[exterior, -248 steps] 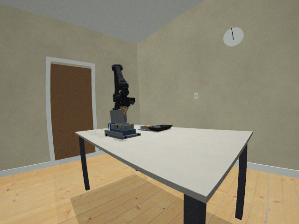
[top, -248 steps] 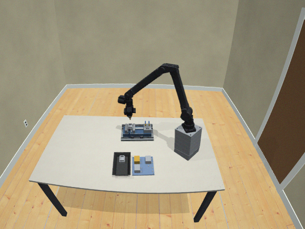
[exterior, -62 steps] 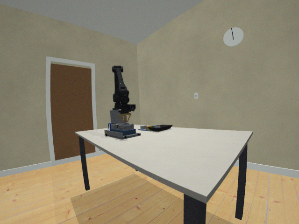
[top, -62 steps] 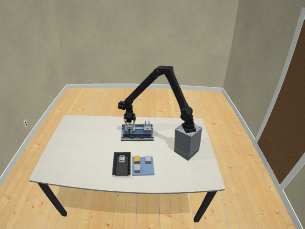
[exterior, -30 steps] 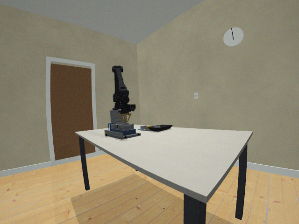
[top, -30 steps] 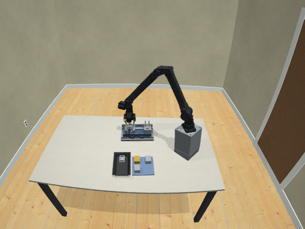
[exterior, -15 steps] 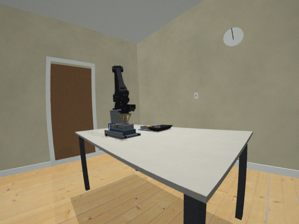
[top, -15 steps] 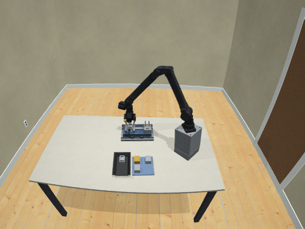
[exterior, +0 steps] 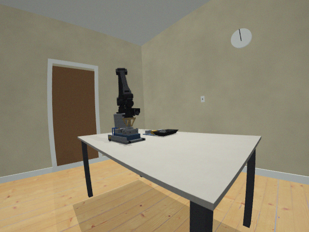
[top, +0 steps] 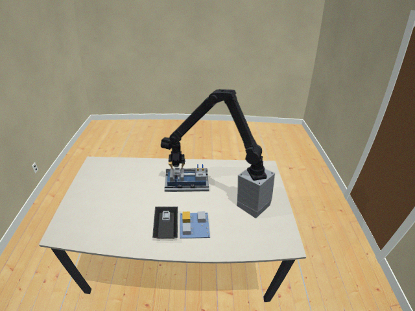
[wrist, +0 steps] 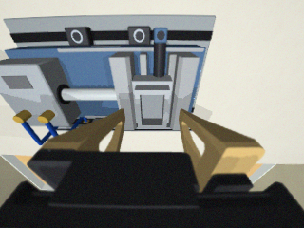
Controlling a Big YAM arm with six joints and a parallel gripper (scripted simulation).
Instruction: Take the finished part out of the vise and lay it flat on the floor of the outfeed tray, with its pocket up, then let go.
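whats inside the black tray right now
The black tray holds one small pale grey block at its far end, with a darker patch on top; the rest of its floor shows bare. Whatever is under the block is hidden.
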